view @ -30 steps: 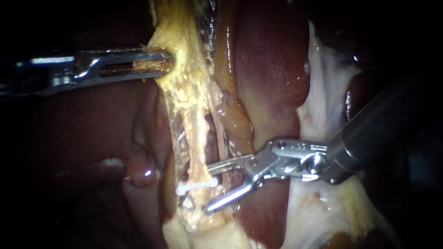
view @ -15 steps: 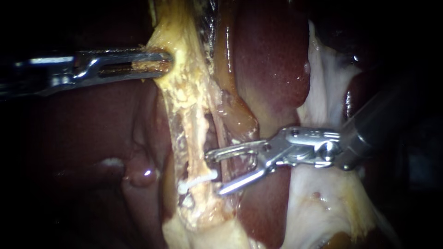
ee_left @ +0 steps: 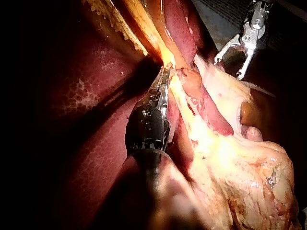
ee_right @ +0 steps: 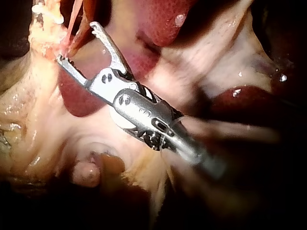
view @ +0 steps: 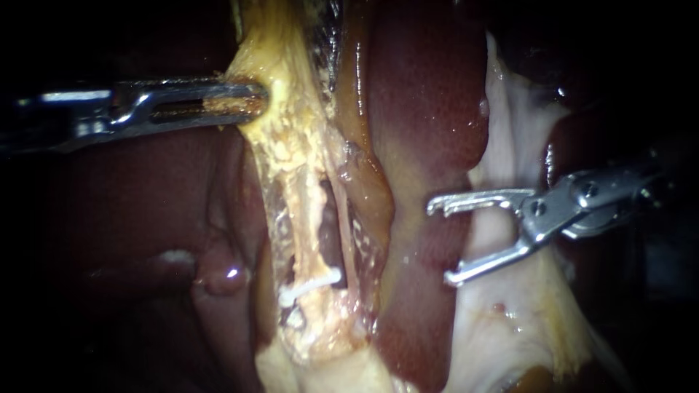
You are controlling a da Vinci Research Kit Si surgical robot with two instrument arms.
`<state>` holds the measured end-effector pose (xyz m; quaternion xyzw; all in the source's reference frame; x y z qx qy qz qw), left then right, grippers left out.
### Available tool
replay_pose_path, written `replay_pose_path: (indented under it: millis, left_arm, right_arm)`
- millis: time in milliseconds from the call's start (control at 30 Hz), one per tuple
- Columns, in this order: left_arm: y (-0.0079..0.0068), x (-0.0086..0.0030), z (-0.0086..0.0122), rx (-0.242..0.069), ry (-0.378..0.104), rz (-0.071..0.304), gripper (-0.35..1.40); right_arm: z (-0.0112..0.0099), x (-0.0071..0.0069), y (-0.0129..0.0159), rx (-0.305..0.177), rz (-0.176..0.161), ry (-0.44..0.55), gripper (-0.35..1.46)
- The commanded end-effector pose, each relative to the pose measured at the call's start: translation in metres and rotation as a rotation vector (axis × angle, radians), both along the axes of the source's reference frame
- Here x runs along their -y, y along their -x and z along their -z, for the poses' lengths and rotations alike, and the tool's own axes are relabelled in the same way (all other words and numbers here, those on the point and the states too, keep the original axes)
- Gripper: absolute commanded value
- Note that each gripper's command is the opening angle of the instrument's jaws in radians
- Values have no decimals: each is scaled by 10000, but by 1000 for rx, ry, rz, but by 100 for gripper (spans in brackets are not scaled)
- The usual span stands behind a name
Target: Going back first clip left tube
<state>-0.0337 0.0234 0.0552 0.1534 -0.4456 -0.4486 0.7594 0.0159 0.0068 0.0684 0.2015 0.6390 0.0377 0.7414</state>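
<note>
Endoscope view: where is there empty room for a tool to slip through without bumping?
Bare liver lies free between the tubes and the right instrument, its jaws open. More bare liver lies below the left instrument, whose jaws grip yellow tissue. It is crowded around the clip and the tubes.

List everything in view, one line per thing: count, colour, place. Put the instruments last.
Smooth dark red liver: one, dark red, background on both sides.
Ragged yellow fatty tissue: one band, yellow, running down the middle from the top.
Pale stringy tube: one, cream, centre, below the fatty band.
Small white clip: one, white, across the tube's lower end.
Whitish sheet of tissue: one, white to pale yellow, right of the liver lobe.
Left instrument: one, silver, jaws shut on the yellow fatty tissue.
Right instrument: one, silver, jaws open, holding nothing, apart from the clip to its left.
</note>
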Motion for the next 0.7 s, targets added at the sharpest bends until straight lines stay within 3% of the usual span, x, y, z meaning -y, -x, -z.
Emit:
replay_pose_path:
  millis: [33, 700]
  left_arm:
    - [0, 0, -1, -1, 0, 0, -35]
    - [4, 1, -3, -2, 2, 3, -35]
  right_arm:
    - [3, -1, -1, 1, -8, 10, 59]
    - [3, 1, -30, -1, -28, 15, 58]
